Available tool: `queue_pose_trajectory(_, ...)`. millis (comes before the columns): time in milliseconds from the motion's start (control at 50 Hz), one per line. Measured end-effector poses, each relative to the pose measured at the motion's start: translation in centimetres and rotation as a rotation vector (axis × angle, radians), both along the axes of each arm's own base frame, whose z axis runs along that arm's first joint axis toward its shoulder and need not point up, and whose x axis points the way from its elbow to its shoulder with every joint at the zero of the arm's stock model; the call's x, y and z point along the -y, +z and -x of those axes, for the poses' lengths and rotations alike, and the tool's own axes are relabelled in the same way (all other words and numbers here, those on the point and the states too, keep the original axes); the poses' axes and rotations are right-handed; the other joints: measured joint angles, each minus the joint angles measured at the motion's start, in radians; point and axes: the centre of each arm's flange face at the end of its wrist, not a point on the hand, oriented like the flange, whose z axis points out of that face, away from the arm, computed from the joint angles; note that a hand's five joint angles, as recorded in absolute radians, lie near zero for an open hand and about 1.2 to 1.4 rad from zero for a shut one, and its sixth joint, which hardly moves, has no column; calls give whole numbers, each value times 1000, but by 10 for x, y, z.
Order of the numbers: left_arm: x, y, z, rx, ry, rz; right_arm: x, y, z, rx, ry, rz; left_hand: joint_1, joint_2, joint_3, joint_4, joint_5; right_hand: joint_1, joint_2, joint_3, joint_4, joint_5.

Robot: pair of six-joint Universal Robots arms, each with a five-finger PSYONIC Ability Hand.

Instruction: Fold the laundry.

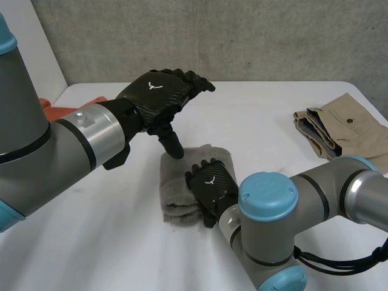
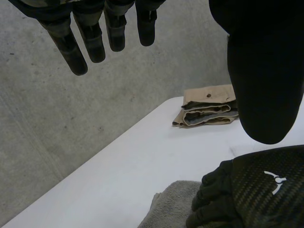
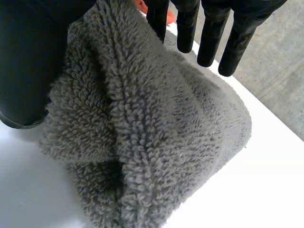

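Note:
A grey towel [image 1: 182, 182], folded into a thick small bundle, lies in the middle of the white table [image 1: 273, 127]. My right hand [image 1: 211, 185] rests palm down on the towel's right half, open. In the right wrist view its fingers [image 3: 209, 33] reach straight past the towel [image 3: 152, 142] and its thumb lies beside the thick fold. My left hand [image 1: 159, 96] hovers open above the table just behind the towel, its thumb pointing down at the towel's far left corner. The left wrist view shows its straight fingers [image 2: 95, 40], my right hand [image 2: 256, 190] and the towel [image 2: 171, 206] below.
Folded khaki trousers [image 1: 345, 124] lie at the table's right edge, also in the left wrist view as a khaki pile [image 2: 209, 107]. A red-orange cloth [image 1: 51, 109] lies at the far left edge. A concrete wall stands behind the table.

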Motion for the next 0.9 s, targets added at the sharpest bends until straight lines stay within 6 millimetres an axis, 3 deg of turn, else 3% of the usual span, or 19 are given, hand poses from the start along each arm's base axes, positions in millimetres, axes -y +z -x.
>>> queue_pose_trajectory(320,1,-1,0,-9,4,-3,9,-11,-8,3,-3,9,0,0,0,0,0,19,23,44,27,38)
queue_pose_trajectory(640,4,0,0,-33,12,-8,25,-6,-22,43,-6,56,0,0,0,0,0,115,118,148,140,120)
queue_pose_trajectory(780,4,0,0,-37,12,-13,31,-8,-26,47,-9,66,0,0,0,0,0,419,543,556,531,479)
queue_pose_trajectory(820,4,0,0,-37,12,-13,34,-7,-26,50,-15,69,0,0,0,0,0,576,767,777,769,709)
queue_pose_trajectory(900,4,0,-1,-37,14,-13,46,2,-22,62,-43,83,0,0,0,0,0,649,877,868,875,803)
